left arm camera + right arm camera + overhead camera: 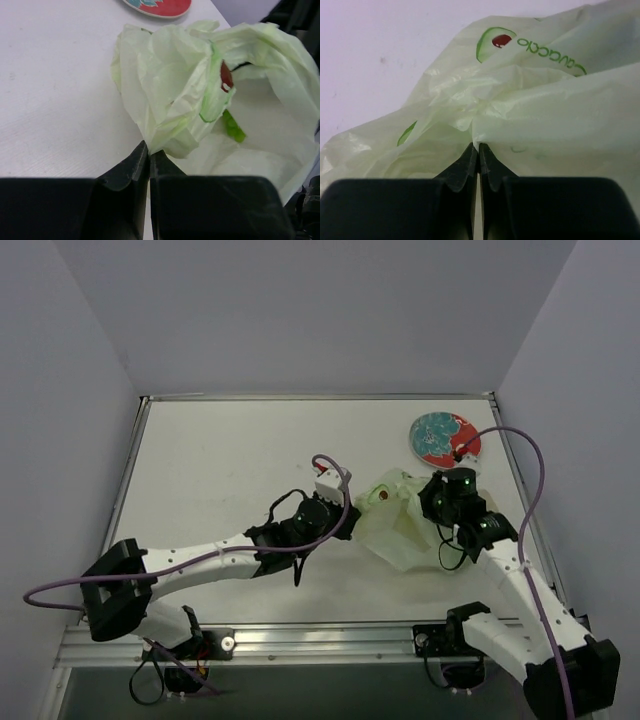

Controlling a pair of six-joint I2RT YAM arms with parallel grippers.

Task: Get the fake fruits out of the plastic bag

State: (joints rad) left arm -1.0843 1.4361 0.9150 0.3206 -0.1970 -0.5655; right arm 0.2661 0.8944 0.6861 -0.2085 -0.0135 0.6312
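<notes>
A pale green plastic bag (395,520) with an avocado print is held up over the white table, right of centre. My left gripper (352,508) is shut on the bag's left edge; in the left wrist view its tips (149,150) pinch a fold of the bag (170,85). My right gripper (427,514) is shut on the bag's right side; in the right wrist view its tips (475,148) pinch the film (535,110). The fake fruits are hidden. A lime-green bit (233,127) shows in the bag's mouth; I cannot tell whether it is fruit or print.
A round red-and-teal floral plate (445,436) lies at the back right, just behind the bag; its rim shows in the left wrist view (160,6). Grey walls enclose the table on three sides. A purple cable loops over each arm.
</notes>
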